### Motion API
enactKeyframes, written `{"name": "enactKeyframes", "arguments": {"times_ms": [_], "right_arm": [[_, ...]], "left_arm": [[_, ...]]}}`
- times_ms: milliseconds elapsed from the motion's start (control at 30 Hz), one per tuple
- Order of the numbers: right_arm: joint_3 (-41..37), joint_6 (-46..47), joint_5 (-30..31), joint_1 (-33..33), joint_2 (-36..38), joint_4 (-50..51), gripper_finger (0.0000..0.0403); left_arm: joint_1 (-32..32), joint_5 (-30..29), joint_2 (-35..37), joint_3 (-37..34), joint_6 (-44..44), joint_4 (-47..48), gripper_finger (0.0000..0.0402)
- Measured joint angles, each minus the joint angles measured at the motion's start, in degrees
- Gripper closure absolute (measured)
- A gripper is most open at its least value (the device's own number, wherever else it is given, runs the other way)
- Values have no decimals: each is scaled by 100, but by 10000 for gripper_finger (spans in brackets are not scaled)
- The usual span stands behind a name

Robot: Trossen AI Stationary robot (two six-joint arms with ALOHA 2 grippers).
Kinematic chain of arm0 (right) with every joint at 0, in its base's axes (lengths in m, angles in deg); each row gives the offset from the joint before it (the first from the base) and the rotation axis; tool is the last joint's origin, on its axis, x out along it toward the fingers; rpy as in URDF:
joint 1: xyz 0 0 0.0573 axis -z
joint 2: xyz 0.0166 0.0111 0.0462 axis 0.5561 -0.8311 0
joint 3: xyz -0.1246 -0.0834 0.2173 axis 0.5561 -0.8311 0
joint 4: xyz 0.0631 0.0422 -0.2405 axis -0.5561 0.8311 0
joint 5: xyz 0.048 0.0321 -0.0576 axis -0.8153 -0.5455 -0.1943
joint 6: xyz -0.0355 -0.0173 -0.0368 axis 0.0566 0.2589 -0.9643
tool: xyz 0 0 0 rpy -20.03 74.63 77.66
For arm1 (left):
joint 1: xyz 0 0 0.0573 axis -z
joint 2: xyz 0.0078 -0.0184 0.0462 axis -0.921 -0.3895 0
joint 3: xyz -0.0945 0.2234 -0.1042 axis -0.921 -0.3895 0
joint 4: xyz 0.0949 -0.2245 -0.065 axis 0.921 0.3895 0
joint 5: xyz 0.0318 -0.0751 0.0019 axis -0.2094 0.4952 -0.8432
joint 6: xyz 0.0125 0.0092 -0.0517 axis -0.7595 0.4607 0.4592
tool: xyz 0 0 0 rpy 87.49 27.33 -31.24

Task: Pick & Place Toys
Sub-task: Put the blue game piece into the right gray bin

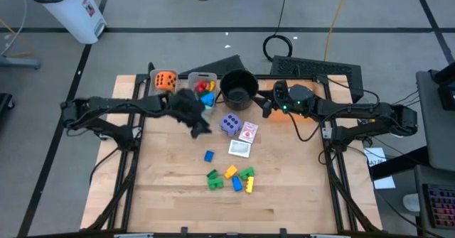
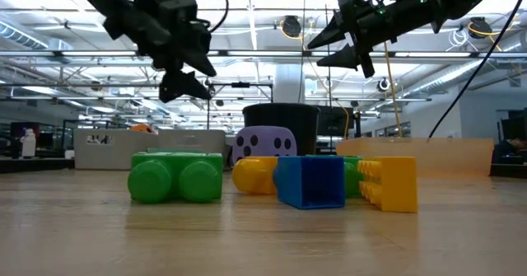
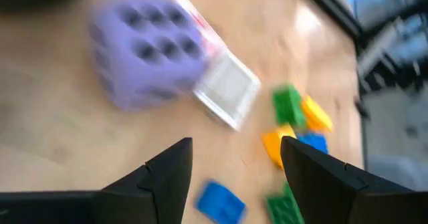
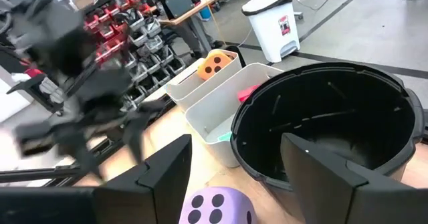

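My left gripper [image 1: 200, 129] hangs open above the table, between the grey bin [image 1: 205, 78] and the purple die [image 1: 229, 123], with nothing between its fingers [image 3: 170, 164]. It looks down on the purple die [image 3: 144, 50], two picture cards [image 3: 227, 87] and the loose blocks. A blue block [image 1: 209, 155] lies alone. Green, yellow and blue blocks [image 1: 231, 178] lie in a cluster toward the near edge. An orange die [image 1: 166, 80] sits in a second bin at the far left. My right gripper [image 1: 266, 106] is open beside the black pot [image 1: 239, 89] and holds nothing.
The grey bin holds red, blue and yellow blocks [image 1: 206, 90]. The black pot [image 4: 328, 124] stands right in front of my right gripper [image 4: 234, 140], with both bins [image 4: 221, 110] beyond it. Bare wood stretches along the near edge [image 1: 227, 217] and the left side.
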State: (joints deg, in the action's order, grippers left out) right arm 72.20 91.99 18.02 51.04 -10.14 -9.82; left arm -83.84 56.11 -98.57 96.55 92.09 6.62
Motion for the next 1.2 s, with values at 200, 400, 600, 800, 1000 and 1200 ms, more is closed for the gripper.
{"name": "enactKeyframes", "arguments": {"times_ms": [200, 400, 600, 800, 1000, 1200], "right_arm": [[-2, 72, -13, -9, -101, 1, 177], [-2, 384, -20, -14, -160, 4, 177], [-2, 188, -28, -168, -160, -4, 177], [-2, 96, -745, -372, -160, 0, 177], [-2, 450, -1424, -790, -157, -3, 177], [-2, 467, -1650, -1496, -157, 5, 177]], "left_arm": [[949, -220, 2, 0, 300, 55, 167], [1632, -1361, 2, 0, 1137, 286, 167], [2196, -2919, 2, 0, 2860, 720, 167], [2607, -3339, -254, 310, 4005, 1130, 167], [2819, -3526, -1145, 1836, 4436, 3129, 167], [2803, -3323, -2207, 3234, 5182, 4296, 167]]}}
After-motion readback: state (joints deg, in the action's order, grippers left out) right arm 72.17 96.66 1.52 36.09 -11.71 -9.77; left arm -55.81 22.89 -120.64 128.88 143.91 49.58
